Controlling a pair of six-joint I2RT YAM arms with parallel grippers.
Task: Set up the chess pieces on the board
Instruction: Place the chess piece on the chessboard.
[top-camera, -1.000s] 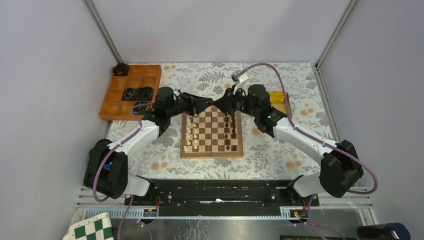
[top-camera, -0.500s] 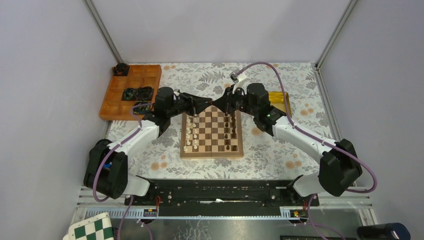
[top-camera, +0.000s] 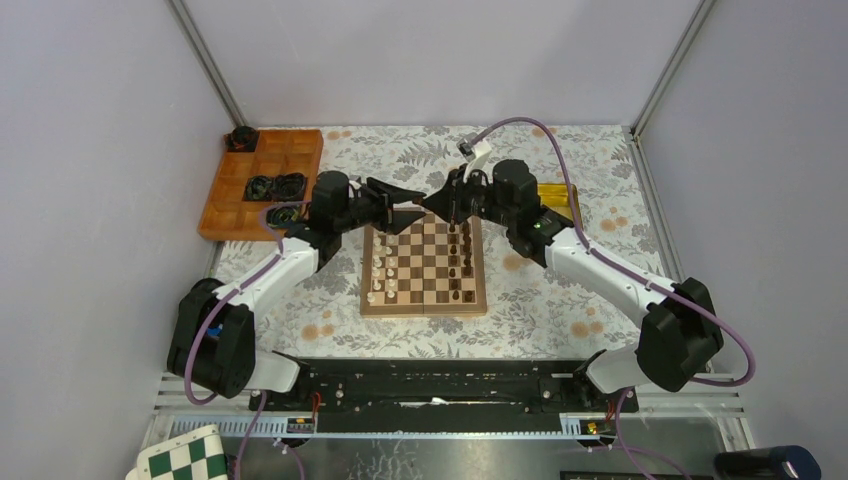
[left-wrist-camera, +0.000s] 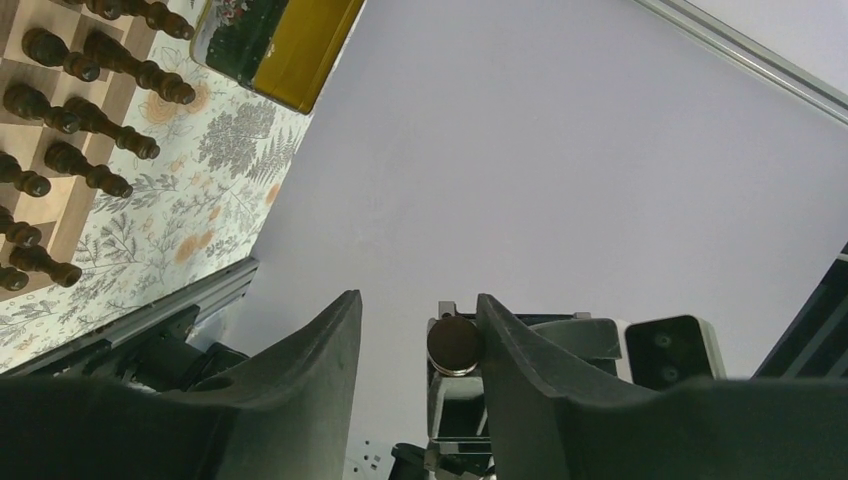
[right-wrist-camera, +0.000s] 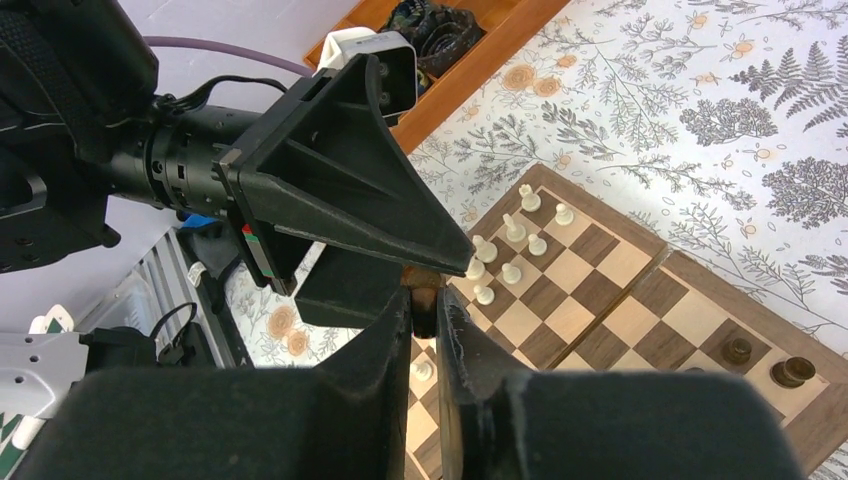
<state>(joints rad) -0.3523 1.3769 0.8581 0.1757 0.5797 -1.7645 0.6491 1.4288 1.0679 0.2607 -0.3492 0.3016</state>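
The board (top-camera: 424, 309) lies mid-table, with cream chess pieces (top-camera: 377, 270) along its left side and dark ones (top-camera: 463, 265) along its right. Both grippers meet tip to tip above the board's far edge. My left gripper (top-camera: 417, 202) is open, its fingers (left-wrist-camera: 330, 340) spread with nothing held between them. My right gripper (top-camera: 433, 203) is shut on a dark brown chess piece (right-wrist-camera: 424, 282). In the left wrist view, that piece's round base (left-wrist-camera: 455, 345) shows just inside my right-hand finger. Rows of dark pieces (left-wrist-camera: 90, 120) stand on the board at upper left there.
An orange compartment tray (top-camera: 245, 205) holding black rings sits at the far left. A yellow box (top-camera: 561, 198) lies right of the board behind the right arm. A green-and-white checkered board (top-camera: 186, 458) pokes in at the bottom left, below the arm bases.
My left gripper has opened off the dark piece. My right gripper has stayed shut on it, and both arms have barely moved.
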